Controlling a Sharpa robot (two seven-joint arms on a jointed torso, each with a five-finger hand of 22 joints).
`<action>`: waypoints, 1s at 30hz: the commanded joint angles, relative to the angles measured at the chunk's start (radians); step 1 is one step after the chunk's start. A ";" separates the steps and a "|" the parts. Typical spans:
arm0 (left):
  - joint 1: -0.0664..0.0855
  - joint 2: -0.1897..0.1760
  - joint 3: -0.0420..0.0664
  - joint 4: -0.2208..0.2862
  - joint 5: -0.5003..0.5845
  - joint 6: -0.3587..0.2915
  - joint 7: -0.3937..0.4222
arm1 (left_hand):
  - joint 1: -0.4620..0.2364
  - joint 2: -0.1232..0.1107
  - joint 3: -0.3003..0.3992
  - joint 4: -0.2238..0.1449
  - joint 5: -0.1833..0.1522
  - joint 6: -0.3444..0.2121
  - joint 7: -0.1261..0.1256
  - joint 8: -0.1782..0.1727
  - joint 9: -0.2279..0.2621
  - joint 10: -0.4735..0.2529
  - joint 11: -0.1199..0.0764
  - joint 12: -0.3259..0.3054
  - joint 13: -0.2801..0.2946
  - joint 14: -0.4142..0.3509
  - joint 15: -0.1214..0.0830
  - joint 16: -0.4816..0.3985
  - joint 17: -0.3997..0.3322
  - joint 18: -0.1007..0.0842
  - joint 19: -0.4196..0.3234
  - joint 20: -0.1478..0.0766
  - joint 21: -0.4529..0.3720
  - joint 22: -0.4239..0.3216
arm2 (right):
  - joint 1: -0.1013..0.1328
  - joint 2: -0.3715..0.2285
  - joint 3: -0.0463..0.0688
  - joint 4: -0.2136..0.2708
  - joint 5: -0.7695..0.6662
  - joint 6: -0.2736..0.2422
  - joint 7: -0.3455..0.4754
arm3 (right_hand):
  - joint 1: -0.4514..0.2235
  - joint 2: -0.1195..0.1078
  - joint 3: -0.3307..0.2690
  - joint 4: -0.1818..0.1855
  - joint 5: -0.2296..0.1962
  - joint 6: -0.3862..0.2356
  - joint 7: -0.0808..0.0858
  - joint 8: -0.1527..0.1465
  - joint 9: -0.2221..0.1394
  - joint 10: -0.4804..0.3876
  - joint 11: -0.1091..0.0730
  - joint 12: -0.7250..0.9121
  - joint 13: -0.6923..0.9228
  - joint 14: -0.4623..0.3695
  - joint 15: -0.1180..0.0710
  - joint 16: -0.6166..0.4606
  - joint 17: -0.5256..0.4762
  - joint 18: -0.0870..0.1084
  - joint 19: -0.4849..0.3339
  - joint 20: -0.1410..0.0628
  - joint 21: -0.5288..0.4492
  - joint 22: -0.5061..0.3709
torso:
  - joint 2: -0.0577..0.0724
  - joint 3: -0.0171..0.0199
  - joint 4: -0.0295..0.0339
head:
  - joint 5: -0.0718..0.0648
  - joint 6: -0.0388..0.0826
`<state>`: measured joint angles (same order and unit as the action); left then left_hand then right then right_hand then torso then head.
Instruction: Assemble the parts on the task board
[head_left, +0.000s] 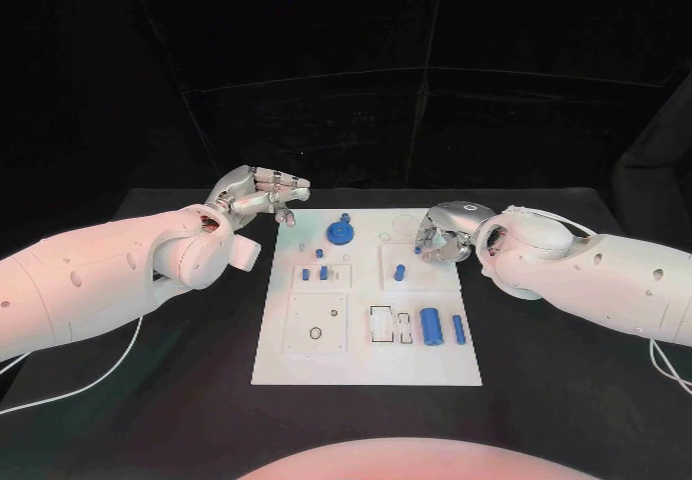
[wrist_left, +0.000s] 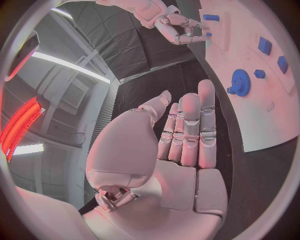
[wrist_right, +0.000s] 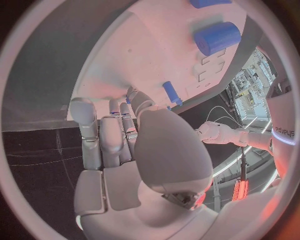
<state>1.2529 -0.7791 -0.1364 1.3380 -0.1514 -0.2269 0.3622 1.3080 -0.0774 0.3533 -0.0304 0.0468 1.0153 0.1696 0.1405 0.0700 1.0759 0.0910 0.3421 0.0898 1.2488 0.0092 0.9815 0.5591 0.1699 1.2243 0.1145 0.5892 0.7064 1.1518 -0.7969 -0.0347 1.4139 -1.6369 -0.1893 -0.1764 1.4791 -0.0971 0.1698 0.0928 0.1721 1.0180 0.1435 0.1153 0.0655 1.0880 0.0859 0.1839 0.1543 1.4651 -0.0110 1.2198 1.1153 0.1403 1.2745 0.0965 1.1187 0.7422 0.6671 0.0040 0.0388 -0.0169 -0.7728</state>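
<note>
Task board on black table

White task board on black table

A black table stands before black cloth backdrop panels. Bright ceiling light strips and a red glowing strip shine overhead.

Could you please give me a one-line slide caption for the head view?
Both robot hands, left and right, flank the white task board carrying blue parts, including a gear.
</note>
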 joint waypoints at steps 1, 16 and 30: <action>0.001 -0.004 0.001 0.004 0.086 -0.018 0.074 | -0.007 -0.003 -0.007 0.000 0.002 0.007 -0.003 0.004 0.001 0.005 0.002 0.007 0.002 -0.009 0.001 -0.007 -0.003 0.013 -0.004 -0.004 -0.007 -0.002 | 0.000 0.003 0.001 0.005 -0.036 0.017 0.001 | 0.001 -0.008 0.011 -0.001 -0.004 -0.001 0.007 -0.008 0.001 0.000 0.000 -0.006 -0.006 0.024 0.007 -0.002 0.001 0.001 0.005 0.002 -0.003 0.001 | 0.001 0.0015 -0.0012 | 0.000 -0.001; 0.000 -0.005 0.000 -0.001 0.101 -0.006 0.077 | -0.004 0.001 -0.011 -0.001 0.002 0.008 -0.004 0.005 0.000 0.004 0.000 0.012 0.003 -0.012 0.000 -0.008 -0.007 0.013 -0.004 -0.004 -0.012 -0.006 | -0.003 0.020 0.000 0.007 -0.013 0.013 0.019 | 0.020 0.016 0.116 -0.007 -0.071 0.026 0.010 -0.023 0.002 0.050 -0.002 -0.018 -0.059 0.030 0.005 0.013 0.010 -0.005 0.025 0.002 0.027 0.046 | 0.000 0.0006 -0.0008 | -0.002 -0.007; 0.000 -0.006 0.000 -0.003 0.101 0.002 0.056 | 0.010 0.011 -0.014 -0.010 0.002 0.006 -0.004 0.005 -0.001 0.001 -0.001 0.024 0.005 -0.004 -0.002 0.009 0.013 0.013 0.000 -0.006 -0.019 -0.012 | -0.003 0.029 0.001 -0.005 -0.046 0.033 -0.031 | 0.031 0.029 0.301 -0.063 -0.098 0.097 -0.003 -0.015 0.007 0.124 -0.017 -0.025 -0.083 0.033 -0.008 0.005 -0.026 -0.019 0.057 -0.010 0.090 0.135 | -0.001 0.0003 -0.0008 | -0.004 -0.013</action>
<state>1.2516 -0.7847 -0.1371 1.3350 -0.0585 -0.2350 0.4142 1.3137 -0.0717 0.3424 -0.0360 0.0468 1.0186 0.1661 0.1404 0.0701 1.0758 0.0911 0.3623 0.0940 1.2418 0.0091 0.9870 0.5707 0.1696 1.2244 0.1144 0.5740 0.6948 1.1490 -0.7686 -0.0331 1.4095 -1.6600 -0.1756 -0.1828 1.5092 -0.0670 0.4653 0.0314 0.0692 1.1088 0.1415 0.0986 0.0727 1.2036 0.0719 0.1601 0.0711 1.4651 -0.0110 1.2298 1.0900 0.1401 1.3246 0.0855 1.2054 0.8761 0.6670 0.0041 0.0381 -0.0197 -0.7846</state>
